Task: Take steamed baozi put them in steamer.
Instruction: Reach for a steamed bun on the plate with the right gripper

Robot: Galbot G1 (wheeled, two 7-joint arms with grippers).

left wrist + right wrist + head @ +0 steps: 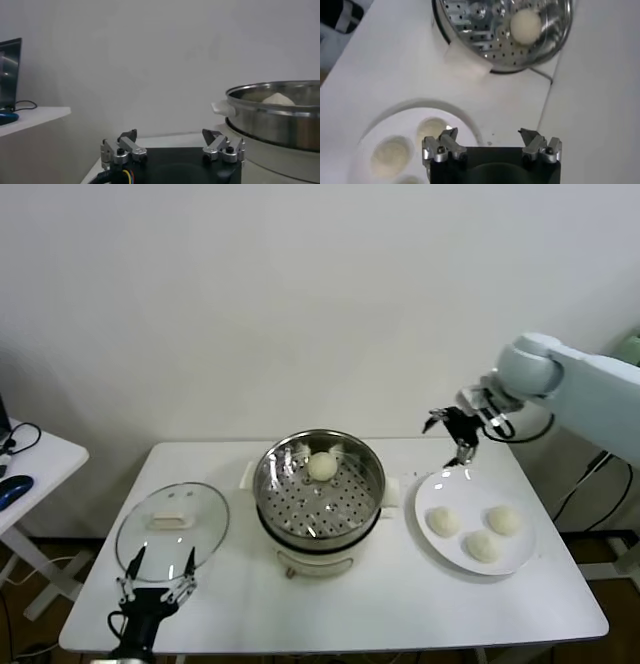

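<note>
Hanging in the air above the far edge of the plate (432, 529), the right claw (462, 442) has its fingers spread wide and holds nothing. Just below it and a little toward the robot sit 3 baozi (443, 521) on the white plate, on the right side of the table (400, 604). They lie close together, 1 nearest the steamer (320, 484) and 2 more beside it. The wrist view of that arm looks down past the fingers and shows the buns on the plate off to the left of the claw, so the claw is not yet lined up over them. The buns are round, so they have no long side to turn to. 1 more baozi (322, 466) already rests inside the shiny steamer, near its back wall, in the middle of the table. The steamer is to the left of the plate, close by. The right arm is much nearer to the buns. The left claw (156, 587) waits low at the near left edge of the table, by the glass lid (172, 526), also wide and empty. I think 1 bun is done and 3 are left.
</note>
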